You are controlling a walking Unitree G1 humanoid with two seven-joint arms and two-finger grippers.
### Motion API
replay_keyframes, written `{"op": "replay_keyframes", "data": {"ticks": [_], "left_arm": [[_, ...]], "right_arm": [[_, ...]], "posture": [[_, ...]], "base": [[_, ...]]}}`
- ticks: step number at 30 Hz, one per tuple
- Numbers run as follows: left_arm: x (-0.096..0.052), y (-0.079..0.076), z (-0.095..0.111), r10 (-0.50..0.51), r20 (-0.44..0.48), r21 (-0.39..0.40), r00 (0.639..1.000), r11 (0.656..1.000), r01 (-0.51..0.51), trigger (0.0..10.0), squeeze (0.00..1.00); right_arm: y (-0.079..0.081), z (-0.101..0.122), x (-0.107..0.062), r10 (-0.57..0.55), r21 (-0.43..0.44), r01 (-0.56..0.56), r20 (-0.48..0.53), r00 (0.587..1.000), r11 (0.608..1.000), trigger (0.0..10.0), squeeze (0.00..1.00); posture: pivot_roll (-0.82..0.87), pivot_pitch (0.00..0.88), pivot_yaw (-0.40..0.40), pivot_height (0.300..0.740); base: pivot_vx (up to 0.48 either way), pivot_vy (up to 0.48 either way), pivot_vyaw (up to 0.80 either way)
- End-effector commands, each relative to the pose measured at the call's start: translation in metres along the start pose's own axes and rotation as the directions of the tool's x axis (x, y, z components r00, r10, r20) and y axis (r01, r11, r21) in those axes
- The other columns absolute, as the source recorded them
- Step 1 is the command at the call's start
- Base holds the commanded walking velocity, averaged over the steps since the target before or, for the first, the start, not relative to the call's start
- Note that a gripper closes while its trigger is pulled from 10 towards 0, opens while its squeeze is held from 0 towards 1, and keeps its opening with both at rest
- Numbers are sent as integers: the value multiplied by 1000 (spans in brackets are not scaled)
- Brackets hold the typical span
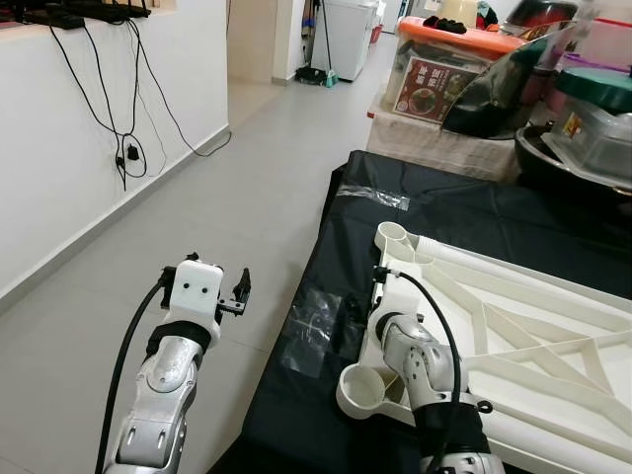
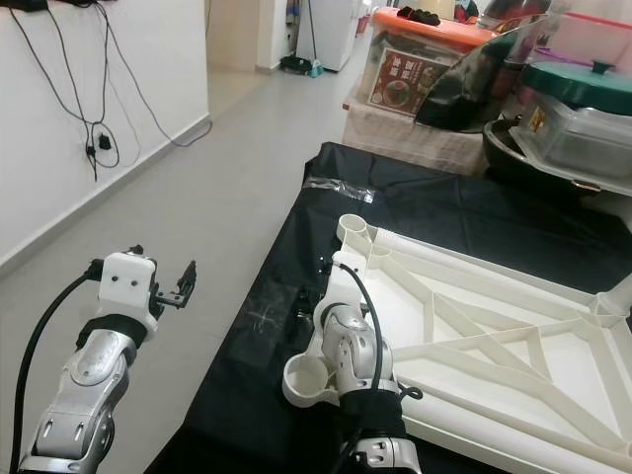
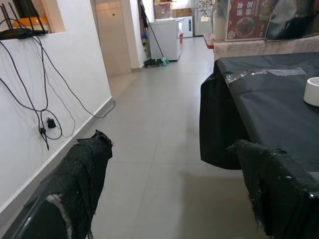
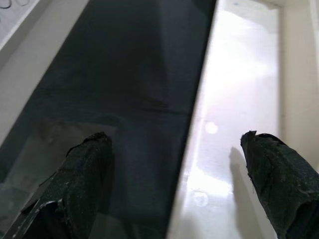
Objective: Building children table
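Hands first: my left hand [image 1: 240,292] sits lower left of the head view, fingers spread, hovering over the floor [image 1: 227,188] beside the black-covered tabletop [image 1: 474,212]. My right hand [image 4: 179,186] is spread too, straddling the edge of the table panel [image 1: 513,326], one finger [image 4: 82,174] over the black cover. That white ribbed panel lies flat, lower right, a leg socket [image 1: 363,387] beside my right arm.

An upturned white tabletop [image 2: 494,326] lies on the black-covered table [image 2: 444,212].

One white table top [image 2: 513,346], two visible leg sockets [image 2: 308,380], one black sheet [image 2: 444,217]
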State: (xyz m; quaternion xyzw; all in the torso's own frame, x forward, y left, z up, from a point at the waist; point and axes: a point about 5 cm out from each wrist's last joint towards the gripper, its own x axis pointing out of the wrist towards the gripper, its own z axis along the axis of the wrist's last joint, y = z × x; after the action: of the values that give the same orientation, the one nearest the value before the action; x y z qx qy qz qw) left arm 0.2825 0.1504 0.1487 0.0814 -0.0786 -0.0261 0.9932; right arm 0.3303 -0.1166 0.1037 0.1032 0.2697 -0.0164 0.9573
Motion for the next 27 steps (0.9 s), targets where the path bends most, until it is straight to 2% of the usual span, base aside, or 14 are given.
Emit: {"op": "replay_keyframes", "data": {"ticks": [1, 3, 4, 5, 6, 7, 16, 17, 19, 20, 25, 26, 27], "left_arm": [[1, -3, -4, -12, -25, -2, 1000, 1000, 12, 10000, 0], [1, -3, -4, -11, -27, -2, 1000, 1000, 11, 10000, 0], [1, -3, -5, -9, -28, -1, 1000, 1000, 9, 10000, 0], [1, -3, -5, -9, -28, -1, 1000, 1000, 9, 10000, 0], [1, -3, -5, -9, -30, 0, 1000, 1000, 9, 10000, 0], [1, -3, -6, -9, -32, 1, 999, 1000, 9, 10000, 0], [2, -4, -7, -9, -38, 3, 999, 1000, 10, 10000, 0], [2, -5, -8, -10, -41, 4, 999, 1000, 10, 10000, 0], [2, -5, -8, -10, -41, 4, 999, 1000, 10, 10000, 0], [2, -5, -8, -10, -45, 5, 999, 1000, 10, 10000, 0], [1, -6, -9, -11, -49, 5, 999, 1000, 11, 10000, 0], [1, -7, -10, -15, -54, 4, 998, 1000, 16, 10000, 0], [1, -7, -10, -15, -54, 4, 998, 1000, 16, 10000, 0]], "right_arm": [[-2, -9, 2, 3, 18, -3, -50, 999, 1000, 10000, 0], [0, -12, 3, 13, 16, -12, -70, 997, 1000, 10000, 0], [0, -17, 5, 16, 25, -13, -102, 995, 1000, 8235, 0], [0, -17, 5, 16, 25, -13, -102, 995, 1000, 8235, 0], [0, -21, 7, 18, 37, -14, -127, 992, 999, 7098, 0], [0, -26, 9, 21, 52, -13, -156, 988, 999, 0, 0], [-2, -33, 10, 28, 63, -16, -193, 981, 998, 0, 0], [-4, -32, 10, 31, 36, -24, -190, 981, 999, 0, 0], [-4, -32, 10, 31, 36, -24, -190, 981, 999, 0, 0], [-5, -31, 10, 43, 0, -44, -185, 982, 999, 0, 0], [-5, -31, 8, 60, -30, -67, -182, 981, 997, 0, 0], [-6, -33, 5, 96, -73, -111, -187, 978, 991, 0, 0], [-6, -33, 5, 96, -73, -111, -187, 978, 991, 0, 0]], "posture": [[222, 0, -150, 740], [223, 0, -153, 740], [224, 0, -155, 740], [224, 0, -155, 740], [224, 0, -155, 740], [220, 0, -158, 740], [217, 0, -163, 740], [213, 0, -167, 740], [213, 0, -167, 740], [212, 0, -167, 740], [210, 0, -167, 740], [202, 0, -165, 740], [202, 0, -165, 740]], "base": [[0, 0, 0], [0, 0, 0], [0, 0, 0], [0, 0, 0], [0, 0, 0], [0, 0, 0], [0, 0, 0], [0, 0, 0], [0, 0, 0], [0, 0, 0], [0, 0, 0], [0, 0, 0], [0, 0, 0]]}}
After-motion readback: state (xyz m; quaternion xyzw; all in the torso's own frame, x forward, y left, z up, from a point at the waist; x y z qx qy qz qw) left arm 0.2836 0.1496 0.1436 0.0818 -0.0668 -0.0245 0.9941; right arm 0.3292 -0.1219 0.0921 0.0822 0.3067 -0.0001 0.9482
